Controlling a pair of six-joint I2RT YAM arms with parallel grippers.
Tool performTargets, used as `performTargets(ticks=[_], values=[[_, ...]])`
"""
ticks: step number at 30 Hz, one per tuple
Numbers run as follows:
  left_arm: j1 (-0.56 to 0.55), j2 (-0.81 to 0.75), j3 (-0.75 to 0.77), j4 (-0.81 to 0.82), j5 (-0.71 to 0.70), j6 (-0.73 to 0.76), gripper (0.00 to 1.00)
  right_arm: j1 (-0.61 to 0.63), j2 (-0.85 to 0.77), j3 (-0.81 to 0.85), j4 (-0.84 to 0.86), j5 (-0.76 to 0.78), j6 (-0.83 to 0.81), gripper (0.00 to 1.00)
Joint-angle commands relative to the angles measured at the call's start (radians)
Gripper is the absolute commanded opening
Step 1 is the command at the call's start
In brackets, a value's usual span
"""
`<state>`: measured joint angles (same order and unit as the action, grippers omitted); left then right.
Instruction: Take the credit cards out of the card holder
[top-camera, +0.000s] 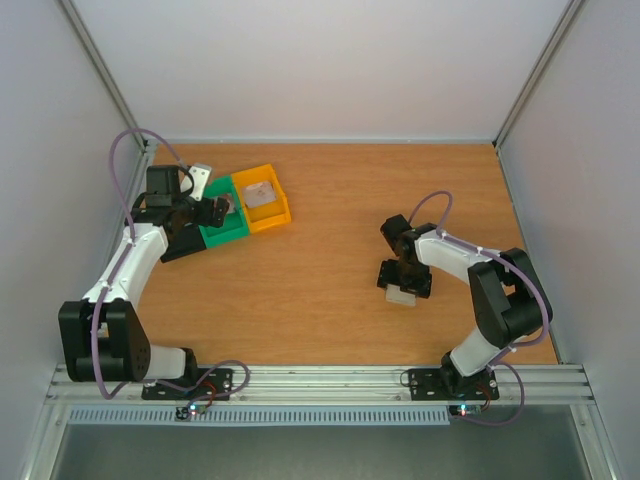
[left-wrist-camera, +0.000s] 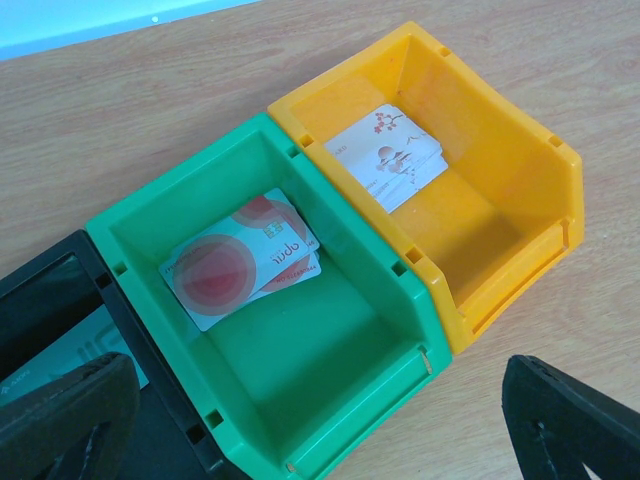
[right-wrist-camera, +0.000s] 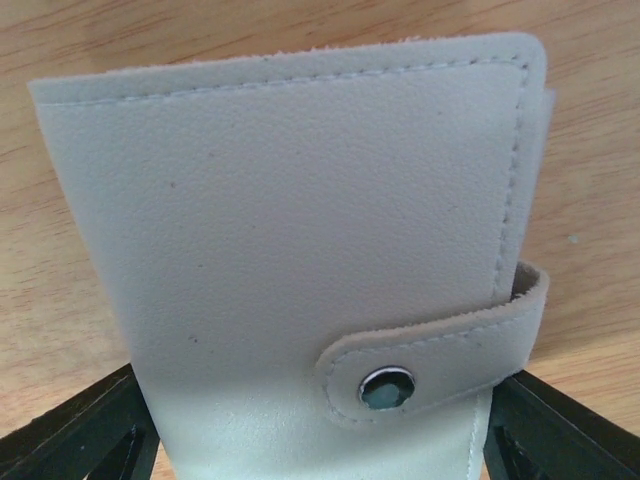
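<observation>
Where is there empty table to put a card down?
Biggest bare patch: the middle, between the yellow bin and the right gripper. Also free: the far strip along the back wall, right of the bins, and the near strip along the rail. Crowded: the far-left corner, where the left gripper hangs over the bins.

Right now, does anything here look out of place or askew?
Little: the cards in the green bin lie unevenly stacked, with their edges offset. The holder is snapped shut and looks undamaged.
</observation>
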<state>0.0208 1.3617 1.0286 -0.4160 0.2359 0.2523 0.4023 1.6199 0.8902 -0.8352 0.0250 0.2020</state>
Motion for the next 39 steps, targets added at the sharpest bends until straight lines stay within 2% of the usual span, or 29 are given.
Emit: performTargets(ticks=[1, 9, 21, 25, 33, 39], values=[[-0.004, 0.003, 0.028, 0.002, 0.014, 0.01, 0.99, -0.001, 0.038, -0.038, 0.001, 0.034, 0.008, 0.81], [-0.004, 0.007, 0.037, -0.009, 0.045, 0.005, 0.99, 0.0, -0.018, -0.037, 0.004, 0.032, -0.014, 0.69], [-0.016, 0.057, 0.104, -0.032, 0.145, -0.029, 0.99, 0.001, -0.185, -0.026, 0.019, -0.009, -0.087, 0.66], [-0.073, 0.068, 0.157, -0.1, 0.204, -0.028, 0.99, 0.017, -0.235, -0.013, 0.042, -0.048, -0.095, 0.65], [-0.201, 0.066, 0.396, -0.43, 0.403, -0.052, 0.99, 0.233, -0.354, 0.168, 0.136, 0.028, -0.158, 0.63], [-0.312, 0.083, 0.507, -0.489, 0.592, -0.197, 0.99, 0.368, -0.329, 0.3, 0.295, 0.01, -0.221, 0.63]])
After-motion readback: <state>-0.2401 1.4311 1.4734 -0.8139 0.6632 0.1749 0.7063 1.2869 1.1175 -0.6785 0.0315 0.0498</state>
